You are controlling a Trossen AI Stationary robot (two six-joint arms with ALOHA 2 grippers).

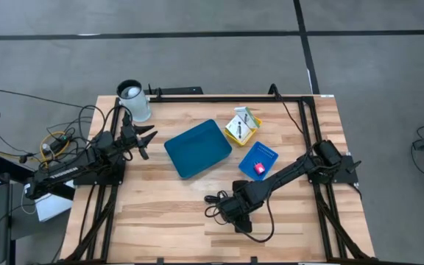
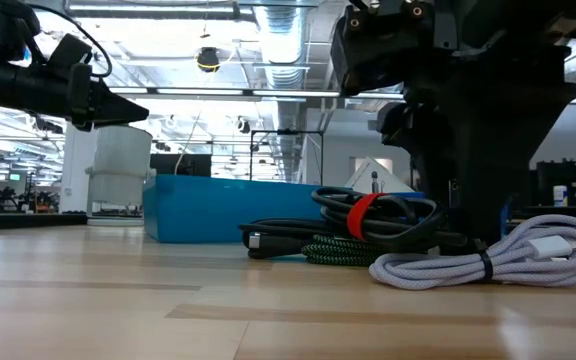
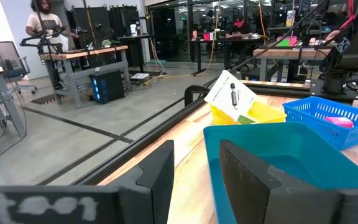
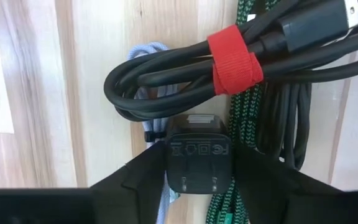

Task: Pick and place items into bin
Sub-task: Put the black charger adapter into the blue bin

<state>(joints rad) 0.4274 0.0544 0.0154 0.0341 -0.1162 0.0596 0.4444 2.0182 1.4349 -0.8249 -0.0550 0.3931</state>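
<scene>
A bundle of cords [image 1: 223,202] lies on the table's near middle: a black coil [image 4: 185,68] with a red strap [image 4: 235,53], a green braided cord [image 4: 247,118] and a pale cord [image 2: 488,262]. My right gripper [image 4: 199,171] stands over them, closing on a black plug block [image 4: 199,149]. The teal bin [image 1: 197,147] sits at the table's middle. My left gripper [image 1: 147,140] hangs open left of the bin, touching nothing. A white packet [image 1: 240,125] stands in a yellow tray, and a pink-red piece [image 1: 259,168] lies in a blue basket. My right gripper is closing on the black plug block at its two side faces [image 4: 173,163], not yet pinched between the fingers [image 4: 135,180]. The fingers come from above, pointing down. The block's pronged face [image 4: 199,180] is turned toward the wrist camera. I cannot tell whether the block is lifted off the cords.
A white cylinder [image 1: 132,99] stands at the far left corner, behind my left gripper. The yellow tray [image 3: 263,113] and blue basket [image 1: 265,153] sit right of the bin. A black frame [image 1: 300,99] runs along the table's edges. Bare wood lies near and left of the cords.
</scene>
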